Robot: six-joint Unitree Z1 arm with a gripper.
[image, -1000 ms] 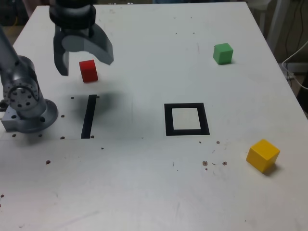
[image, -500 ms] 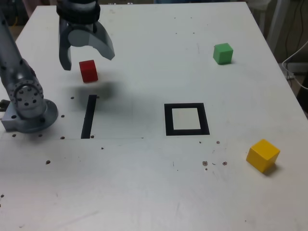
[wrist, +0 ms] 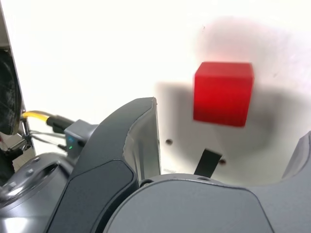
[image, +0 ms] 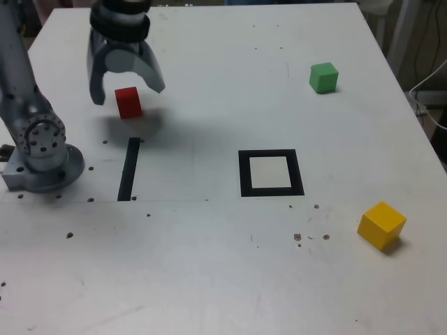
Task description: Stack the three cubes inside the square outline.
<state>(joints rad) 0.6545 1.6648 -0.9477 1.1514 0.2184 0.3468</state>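
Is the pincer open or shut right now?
Open. The pincer has its two jaws spread wide higher than the red cube, with visible gaps and no contact; the wrist view shows the same.

**Bright, even light; wrist view washed out**

The white table [image: 209, 265] is evenly lit in the exterior view. A soft grey shadow lies under the gripper [image: 126, 87]. In the wrist view the table glares white, and the red cube [wrist: 223, 93] looks slightly blurred.
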